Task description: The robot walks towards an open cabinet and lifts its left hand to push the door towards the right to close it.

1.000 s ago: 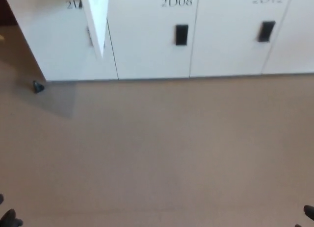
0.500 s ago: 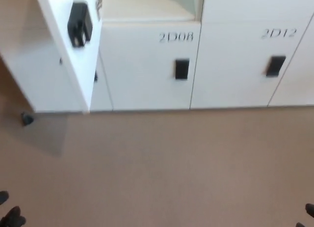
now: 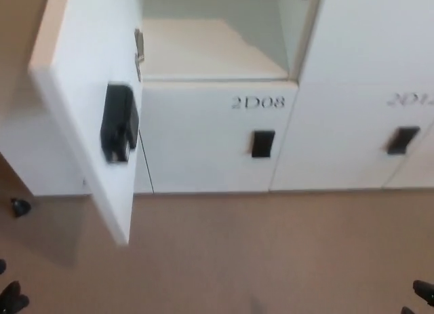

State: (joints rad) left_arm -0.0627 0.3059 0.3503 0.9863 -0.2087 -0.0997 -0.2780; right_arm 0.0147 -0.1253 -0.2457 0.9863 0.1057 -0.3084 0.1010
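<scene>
The open white cabinet door (image 3: 88, 104) swings out toward me at the left of the head view, with a black latch (image 3: 119, 131) on its inner face. Behind it the open compartment (image 3: 210, 46) shows a bare white shelf. Only a dark tip of my left hand (image 3: 10, 299) shows at the bottom left corner, low and well short of the door. A sliver of my right hand (image 3: 422, 293) shows at the bottom right corner. Whether either hand is open or shut is hidden.
Below the open compartment is a closed door marked 2D08 (image 3: 258, 102) with a black handle (image 3: 262, 143). Another closed door with a black handle (image 3: 403, 139) is to its right. A small black object (image 3: 20, 207) sits on the tan floor (image 3: 271, 253) at the left.
The whole picture has shifted: the camera has tilted up and come closer, so the cabinets look larger and lower and the open compartment now shows. Both hands stay at the bottom corners.
</scene>
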